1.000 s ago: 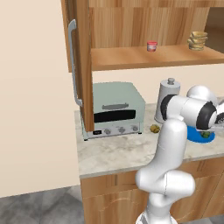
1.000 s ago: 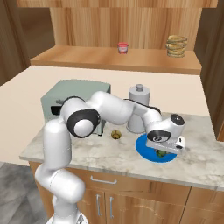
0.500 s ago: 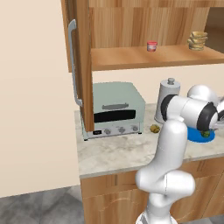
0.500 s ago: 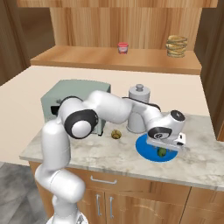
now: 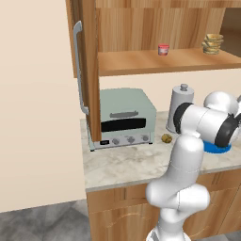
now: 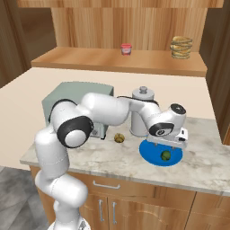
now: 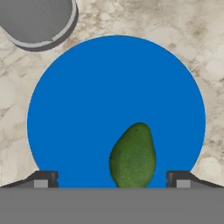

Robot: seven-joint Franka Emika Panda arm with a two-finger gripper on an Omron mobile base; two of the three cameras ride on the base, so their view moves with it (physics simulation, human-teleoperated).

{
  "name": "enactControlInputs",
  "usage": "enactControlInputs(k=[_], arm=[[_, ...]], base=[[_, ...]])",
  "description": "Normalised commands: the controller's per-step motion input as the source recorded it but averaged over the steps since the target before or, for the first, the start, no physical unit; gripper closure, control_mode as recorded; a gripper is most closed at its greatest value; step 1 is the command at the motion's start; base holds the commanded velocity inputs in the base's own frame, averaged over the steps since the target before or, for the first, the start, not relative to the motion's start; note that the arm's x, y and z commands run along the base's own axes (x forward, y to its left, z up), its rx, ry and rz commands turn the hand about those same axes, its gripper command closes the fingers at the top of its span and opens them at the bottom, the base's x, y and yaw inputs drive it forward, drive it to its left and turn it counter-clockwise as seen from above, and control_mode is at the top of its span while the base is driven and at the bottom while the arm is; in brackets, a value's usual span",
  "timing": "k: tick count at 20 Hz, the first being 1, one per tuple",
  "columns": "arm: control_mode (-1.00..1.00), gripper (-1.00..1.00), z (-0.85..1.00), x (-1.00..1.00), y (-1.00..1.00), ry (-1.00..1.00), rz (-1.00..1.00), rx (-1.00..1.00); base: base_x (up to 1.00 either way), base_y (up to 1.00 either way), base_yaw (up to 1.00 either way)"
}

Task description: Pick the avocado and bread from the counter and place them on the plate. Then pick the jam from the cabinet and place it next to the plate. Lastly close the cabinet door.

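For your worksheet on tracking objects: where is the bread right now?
In the right base view the bread sits on the counter, left of the blue plate and in front of the toaster oven and steel canister.

The counter (image 6: 202,166) is marbled grey-beige stone with a matt finish. The cabinet (image 5: 141,28) and its shelf are warm wood with visible grain. The plate (image 7: 109,96) is smooth, uniform blue, without gloss. The avocado (image 7: 132,158) has a finely mottled dark green skin. The bread (image 6: 119,138) has a rough speckled crust. The canister (image 6: 143,112) is brushed metal. The toaster oven (image 5: 124,117) has a smooth pale green casing.
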Motion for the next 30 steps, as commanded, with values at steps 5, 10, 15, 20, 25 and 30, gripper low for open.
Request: enactControlInputs(k=[5, 10, 15, 20, 25, 30], arm=[[-1.00, -1.00, 0.23, -0.20, 0.38, 0.00, 0.06, 0.00], [-1.00, -1.00, 0.17, -0.17, 0.42, 0.00, 0.07, 0.00], [-1.00, -1.00, 0.13, -0.15, 0.47, -0.02, 0.08, -0.01], [-1.00, -1.00, 0.10, -0.10, 0.50, -0.07, 0.03, 0.00], [-1.00, -1.00, 0.06, -0.01, 0.54, -0.01, 0.00, -0.04], [-1.00, -1.00, 0.09, 0.05, 0.53, 0.00, 0.00, -0.06]], base=[[0.00, 0.00, 0.00], [0.00, 0.00, 0.00], [0.00, 0.00, 0.00], [0.00, 0.00, 0.00], [0.00, 0.00, 0.00], [0.00, 0.00, 0.00]])
